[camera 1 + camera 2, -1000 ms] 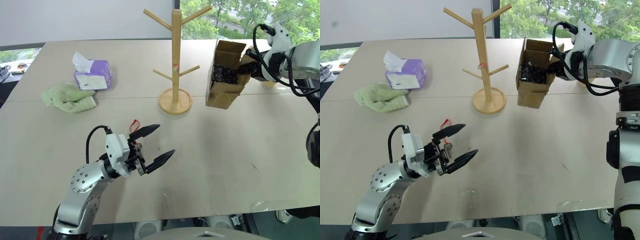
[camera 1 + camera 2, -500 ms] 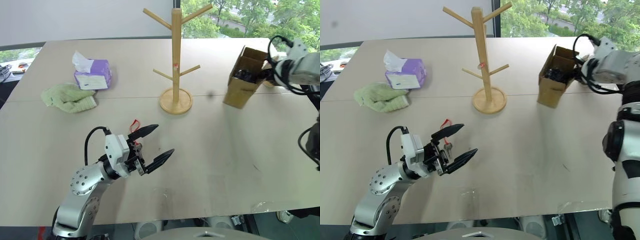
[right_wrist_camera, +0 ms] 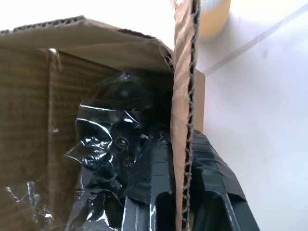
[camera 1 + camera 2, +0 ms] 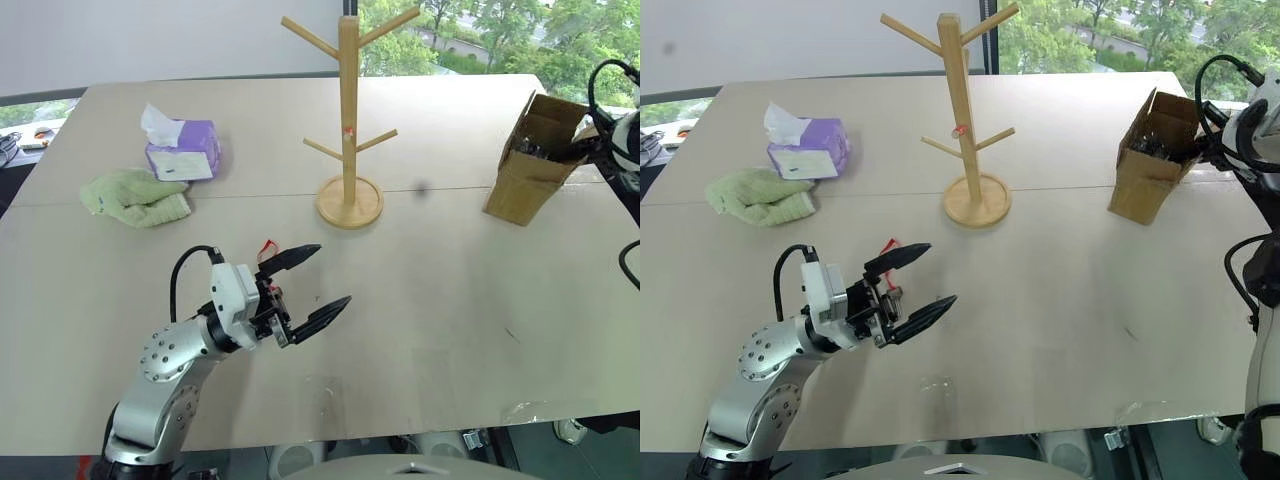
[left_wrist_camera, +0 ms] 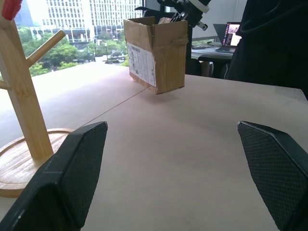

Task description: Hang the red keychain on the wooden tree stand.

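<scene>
While my left gripper [image 4: 305, 287] hovers with its fingers spread wide and empty, the red keychain [image 4: 268, 246] lies on the table [image 4: 430, 290] just behind it: thin limp cord, light, best pinched at the loop. Wooden tree stand [image 4: 348, 110]: smooth pale pole, angled pegs, disc base. My right gripper [image 3: 185, 202] is clamped on a corrugated cardboard box [image 4: 534, 157] wall.

Bright, even daylight (faint shadows)
</scene>
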Tool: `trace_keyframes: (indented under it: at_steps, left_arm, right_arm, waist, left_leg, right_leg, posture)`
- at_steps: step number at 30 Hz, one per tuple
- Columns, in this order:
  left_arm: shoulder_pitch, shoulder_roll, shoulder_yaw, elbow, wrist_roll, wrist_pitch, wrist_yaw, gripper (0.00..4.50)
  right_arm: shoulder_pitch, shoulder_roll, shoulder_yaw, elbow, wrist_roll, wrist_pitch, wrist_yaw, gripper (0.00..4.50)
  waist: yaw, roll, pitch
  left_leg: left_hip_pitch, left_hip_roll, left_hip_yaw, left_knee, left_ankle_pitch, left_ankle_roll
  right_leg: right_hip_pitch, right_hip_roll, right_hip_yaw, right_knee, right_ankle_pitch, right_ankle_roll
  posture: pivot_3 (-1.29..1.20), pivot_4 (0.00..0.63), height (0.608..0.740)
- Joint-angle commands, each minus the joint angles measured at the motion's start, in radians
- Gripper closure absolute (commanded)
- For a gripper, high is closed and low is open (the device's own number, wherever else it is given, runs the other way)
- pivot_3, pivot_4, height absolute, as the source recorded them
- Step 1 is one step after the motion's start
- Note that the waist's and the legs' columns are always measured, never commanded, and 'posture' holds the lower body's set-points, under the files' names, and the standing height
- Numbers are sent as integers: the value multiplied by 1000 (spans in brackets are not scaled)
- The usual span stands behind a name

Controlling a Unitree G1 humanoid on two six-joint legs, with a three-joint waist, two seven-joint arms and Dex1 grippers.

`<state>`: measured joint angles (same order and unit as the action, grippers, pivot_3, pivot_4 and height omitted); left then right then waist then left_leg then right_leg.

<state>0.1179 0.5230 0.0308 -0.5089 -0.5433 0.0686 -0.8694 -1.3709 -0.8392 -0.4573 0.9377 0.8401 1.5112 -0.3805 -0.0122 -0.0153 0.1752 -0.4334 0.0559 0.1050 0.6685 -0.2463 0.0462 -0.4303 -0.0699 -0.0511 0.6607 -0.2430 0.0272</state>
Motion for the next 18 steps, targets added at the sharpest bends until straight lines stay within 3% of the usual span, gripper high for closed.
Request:
trace_keyframes:
  at_steps: [1, 8, 18]
  left_arm:
    - [-7, 6, 12, -10, -17, -2, -12, 0]
    - [-19, 2, 7, 2, -15, 2, -26, 0]
    - [-34, -5, -1, 10, -7, 2, -30, 0]
  right_arm:
    - [-37, -35, -86, -70, -41, 82, 13, 4431]
    - [6, -94, -154, -56, -186, 37, 34, 4431]
    - [98, -113, -144, -15, -319, -107, 173, 4431]
  waist:
    - [0, 0, 0]
    - [6, 0, 0]
    - [-3, 4, -2]
  left_leg:
    - [0, 0, 0, 0, 0, 0]
    - [0, -1, 0, 0, 0, 0]
    - [2, -1, 2, 0, 2, -4]
  right_leg:
    - [0, 0, 0, 0, 0, 0]
    - [0, 0, 0, 0, 0, 0]
    - [0, 2, 4, 0, 0, 0]
  posture:
    - [0, 150, 740]
    - [0, 150, 740]
    - [0, 150, 740]
